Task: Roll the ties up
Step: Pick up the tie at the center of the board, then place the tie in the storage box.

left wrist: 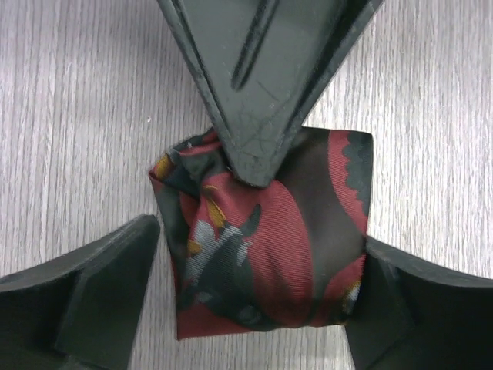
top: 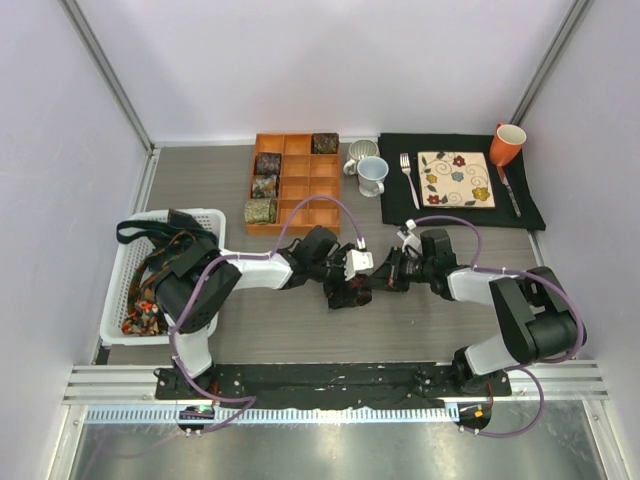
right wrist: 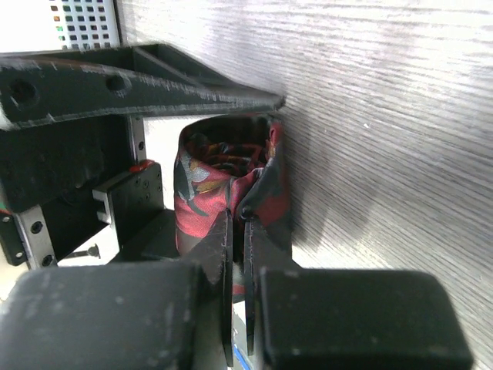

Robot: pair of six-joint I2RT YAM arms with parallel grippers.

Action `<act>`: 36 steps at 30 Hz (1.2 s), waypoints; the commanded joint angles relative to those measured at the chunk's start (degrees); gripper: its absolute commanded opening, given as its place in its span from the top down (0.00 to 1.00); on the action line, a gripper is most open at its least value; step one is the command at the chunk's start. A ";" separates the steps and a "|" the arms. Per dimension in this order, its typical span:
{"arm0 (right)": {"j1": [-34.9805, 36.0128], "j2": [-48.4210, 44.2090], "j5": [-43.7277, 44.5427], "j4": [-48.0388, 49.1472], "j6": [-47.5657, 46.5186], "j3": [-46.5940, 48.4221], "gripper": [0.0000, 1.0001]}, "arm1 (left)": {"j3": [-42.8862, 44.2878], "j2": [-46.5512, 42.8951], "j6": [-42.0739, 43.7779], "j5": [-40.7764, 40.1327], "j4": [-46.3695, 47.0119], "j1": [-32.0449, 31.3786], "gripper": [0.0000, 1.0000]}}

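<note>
A maroon tie (left wrist: pixel 269 262) with dark leaf and bird prints sits as a compact roll on the wooden table; it also shows in the top view (top: pixel 350 294) and the right wrist view (right wrist: pixel 202 193). My left gripper (left wrist: pixel 260 240) is open and straddles the roll: its right finger touches the cloth and a sliver of table shows at its left finger. My right gripper (right wrist: pixel 237 220) comes in from the far side and is shut on a fold at the roll's upper edge. In the top view, left gripper (top: pixel 352 282) and right gripper (top: pixel 386 272) meet mid-table.
An orange divided tray (top: pixel 300 190) behind holds several rolled ties (top: pixel 262 210). A white basket (top: pixel 122 290) at the left holds loose ties. At the back right lie a black placemat (top: pixel 395 200) with a plate (top: pixel 455 179), fork, knife, orange mug (top: pixel 507 143), and two pale mugs (top: pixel 370 175).
</note>
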 commanded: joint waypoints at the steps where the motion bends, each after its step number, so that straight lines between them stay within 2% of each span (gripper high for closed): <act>1: 0.60 -2.42 0.85 -1.77 -2.13 1.09 0.99 | 0.42 2.20 -0.95 2.22 -2.93 -0.15 0.17; 2: 0.60 -2.77 0.85 -2.38 -2.31 1.44 0.99 | 0.42 2.02 -0.87 2.48 -3.28 -0.15 0.28; 4: 0.60 -3.12 1.38 -3.52 -2.57 1.79 0.99 | 0.34 1.32 -0.86 3.27 -3.55 -0.15 0.41; 5: 0.60 -3.39 1.47 -3.96 -2.75 2.31 0.99 | 0.25 1.05 -0.78 3.19 -3.64 -0.07 0.56; 7: 0.69 -3.74 2.25 -5.63 -3.18 2.93 0.99 | -0.10 0.00 -0.69 3.45 -3.98 -0.15 0.64; 8: 0.69 -3.91 2.52 -6.34 -3.45 3.80 0.99 | -0.10 -0.35 -0.78 3.19 -4.34 -0.07 0.60; 10: 0.69 -4.53 3.40 -9.14 -4.50 5.04 0.99 | -0.10 -1.23 -0.69 2.93 -5.65 -0.07 0.46; 11: 0.69 -4.79 3.93 -10.37 -4.85 6.44 0.99 | -0.19 -2.36 -1.04 2.32 -5.74 0.02 0.30; 13: 0.69 -5.49 4.54 -14.05 -6.26 8.20 0.99 | -0.98 -4.04 -1.30 1.44 -6.36 0.46 0.13; 14: 0.69 -5.67 5.76 -15.56 -6.70 10.30 0.99 | -1.24 -5.70 -1.83 0.82 -6.97 0.64 0.01; 22: 0.69 -7.34 11.74 -29.88 -13.28 22.70 0.99 | -2.74 -17.83 -4.03 3.10 -16.45 6.26 0.00; 26: 1.12 -6.04 15.96 -33.49 -17.06 31.22 0.99 | -3.00 -24.16 -5.52 4.77 -19.89 10.56 0.00; 29: 4.63 -1.99 23.34 -37.71 -22.42 42.45 0.99 | -3.18 -30.04 -9.81 4.77 -22.27 15.66 0.00; 36: 12.37 5.66 36.53 -45.18 -37.01 58.29 0.99 | -5.99 -36.20 -18.51 5.30 -22.36 23.91 0.00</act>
